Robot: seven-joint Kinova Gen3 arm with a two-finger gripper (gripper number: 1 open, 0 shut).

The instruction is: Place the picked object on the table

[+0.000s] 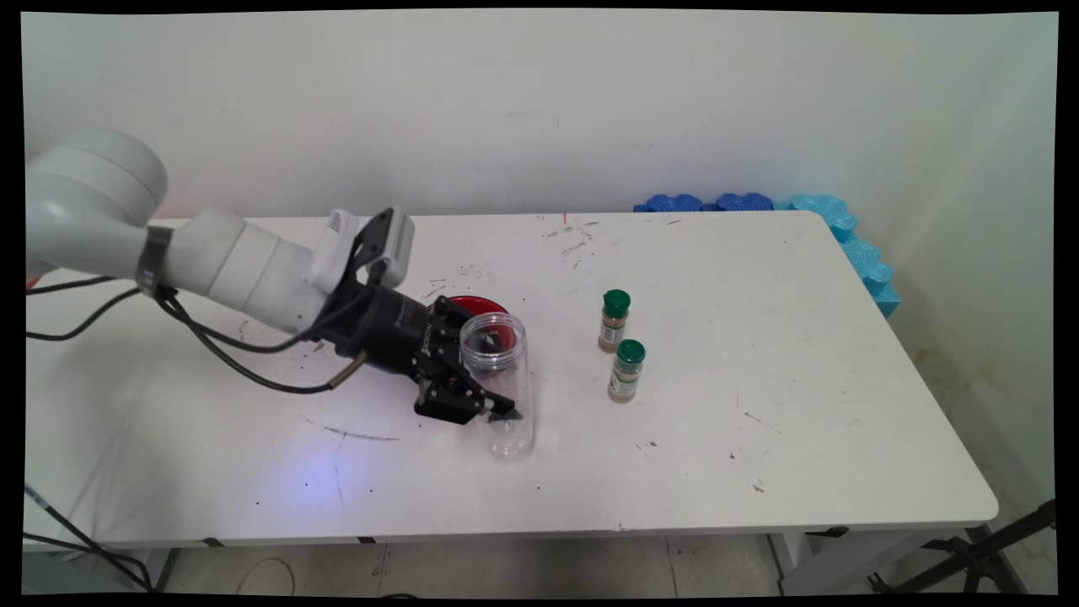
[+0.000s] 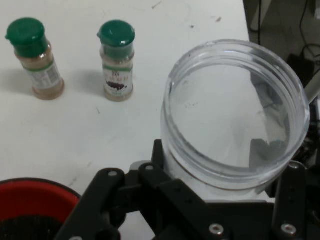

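While your end effector (image 1: 493, 375) stands clamped around the clear jar (image 1: 502, 384) upright above the table (image 1: 759, 455), beside the red lid (image 1: 476, 305), a loose grip could let it slip.

1. I see a white table (image 1: 759, 472), its top scuffed and flecked with dark marks.
2. A clear open-mouthed jar (image 1: 504, 384) is held upright above the table's middle.
3. Just behind the jar lies a red lid or dish (image 1: 477, 305), partly hidden.
4. Two small spice bottles with green caps stand to the jar's right, close together: the far one (image 1: 614, 320) and the near one (image 1: 626, 371).
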